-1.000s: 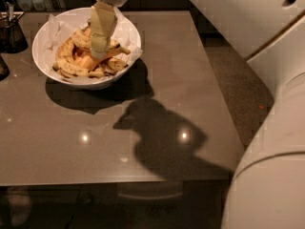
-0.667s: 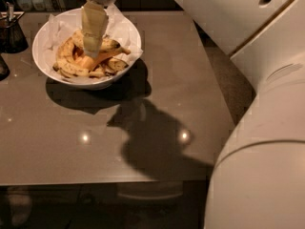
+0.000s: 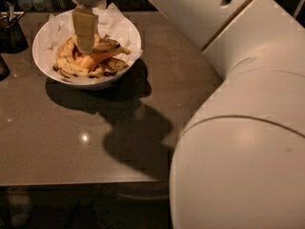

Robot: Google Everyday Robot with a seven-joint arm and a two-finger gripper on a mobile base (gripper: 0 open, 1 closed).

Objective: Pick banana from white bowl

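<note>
The white bowl point(image 3: 42, 63), lined with crumpled white paper, stands at the table's back left. In it lie several yellow-brown banana pieces and an orange chunk point(image 3: 88, 61). The banana point(image 3: 108, 45), yellow with brown speckles, lies in the right half with its dark stem pointing right. My gripper point(image 3: 85, 46) hangs at a slight tilt from the top edge over the middle of the bowl. Its tip is above the fruit, just left of the banana. What lies under the tip is hidden.
A dark container with utensils point(image 3: 11, 31) stands at the back left, and another dark object point(image 3: 2, 67) is at the left edge. My own large white arm point(image 3: 238, 128) fills the right side. The table's front edge point(image 3: 81, 181) runs near the bottom.
The gripper has shifted a little to the left over the bowl, staying above the fruit. The arm's white bulk now covers more of the right side.
</note>
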